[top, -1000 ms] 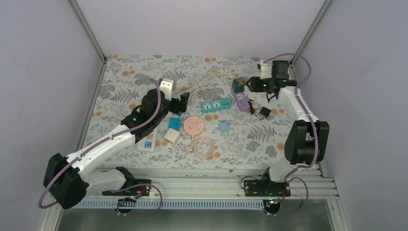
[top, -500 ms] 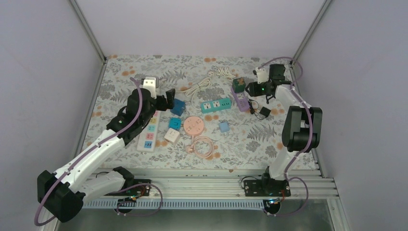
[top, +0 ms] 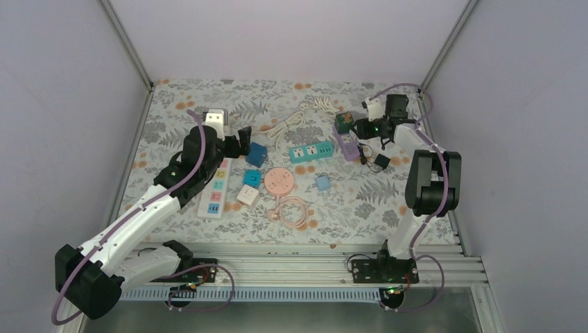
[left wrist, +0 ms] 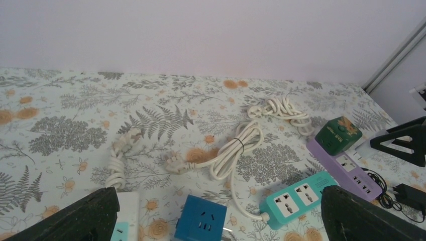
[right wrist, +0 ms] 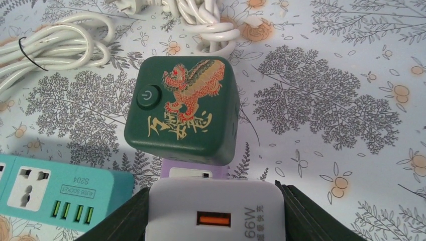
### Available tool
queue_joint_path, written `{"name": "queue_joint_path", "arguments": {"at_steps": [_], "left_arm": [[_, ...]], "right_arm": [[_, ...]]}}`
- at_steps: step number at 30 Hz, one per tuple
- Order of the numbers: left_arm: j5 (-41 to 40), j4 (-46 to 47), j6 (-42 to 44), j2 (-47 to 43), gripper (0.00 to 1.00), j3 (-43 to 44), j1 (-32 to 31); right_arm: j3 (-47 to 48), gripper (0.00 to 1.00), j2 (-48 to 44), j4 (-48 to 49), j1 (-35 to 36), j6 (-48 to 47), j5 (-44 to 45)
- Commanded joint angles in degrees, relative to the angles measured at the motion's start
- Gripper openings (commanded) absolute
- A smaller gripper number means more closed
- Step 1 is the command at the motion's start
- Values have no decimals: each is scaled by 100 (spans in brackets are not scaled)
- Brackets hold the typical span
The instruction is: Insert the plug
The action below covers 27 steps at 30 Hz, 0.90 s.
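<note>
**A:** Flowered cloth (top: 388, 191) covers the table, with lilac walls on three sides. Where is the charger?

**B:** Upper right of the overhead view. The right gripper (right wrist: 217, 226) clamps the white charger (right wrist: 216, 201) from both sides, orange port facing the wrist camera. It hangs just this side of the green cube (right wrist: 186, 108).

**A:** And the socket?

**B:** My guess is the purple strip (left wrist: 351, 168). The cube seems to sit on its far end, and a sliver of purple shows at the bottom centre of the wrist view, between cube and charger.

**A:** What worries you?

**B:** Three things. The prongs are hidden under the charger body, so I cannot tell whether they line up with any holes. The cube is close, and a descent slightly too far forward would knock the charger against it. The strip also looks loose on the cloth, so an off-centre push could slide or tip it rather than seat the prongs.

**A:** Could the other arm brace it?

**B:** Not from there. The left gripper (left wrist: 218, 216) is spread wide and empty above the blue cube (left wrist: 203, 226), left of centre, well apart from the purple strip. The teal strip (right wrist: 60, 198) lies between them.
</note>
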Motion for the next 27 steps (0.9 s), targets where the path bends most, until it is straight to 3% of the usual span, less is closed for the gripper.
{"name": "queue_joint_path", "arguments": {"at_steps": [1, 27], "left_arm": [[30, 65, 100, 64, 100, 115, 51], [12, 51, 131, 23, 100, -32, 152]], "right_arm": [[-91, 35, 111, 223, 69, -136, -161], [-574, 35, 556, 305, 515, -189, 1221]]}}
